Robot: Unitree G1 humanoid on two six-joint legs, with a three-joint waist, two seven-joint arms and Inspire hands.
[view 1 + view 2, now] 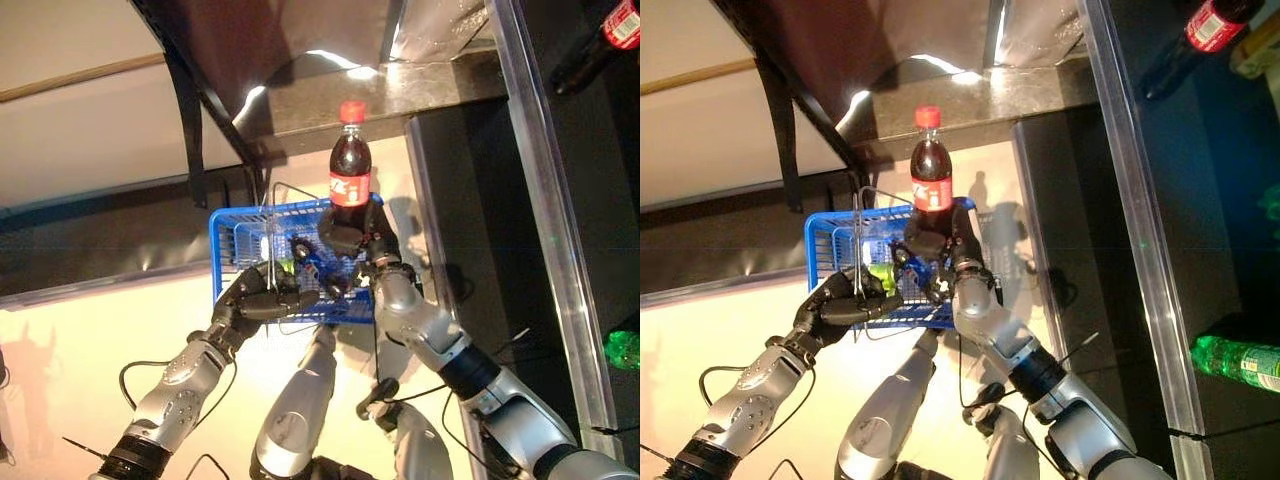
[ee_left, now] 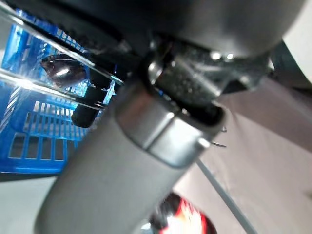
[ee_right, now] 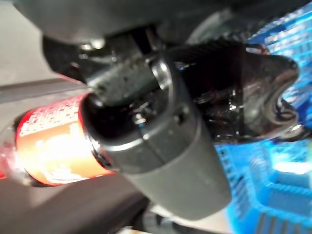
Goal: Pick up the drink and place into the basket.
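A: What lay around?
B: 1 more bottle [image 1: 600, 45] on the dark shelf [image 1: 590, 170] at 1 o'clock, a green one [image 1: 622, 350] at 3.
A: And the drink?
B: The right hand [image 1: 358, 245] clasped the cola bottle [image 1: 350, 170] over the blue basket [image 1: 225, 225]; the left hand [image 1: 262, 298] gripped its wire handle [image 1: 268, 240].

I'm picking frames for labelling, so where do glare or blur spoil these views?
Left eye view: bright glare on the dark counter behind the cola bottle. Right wrist view: the bottle's red label is washed out. Left wrist view: the blue basket is soft, its wire handle glinting.
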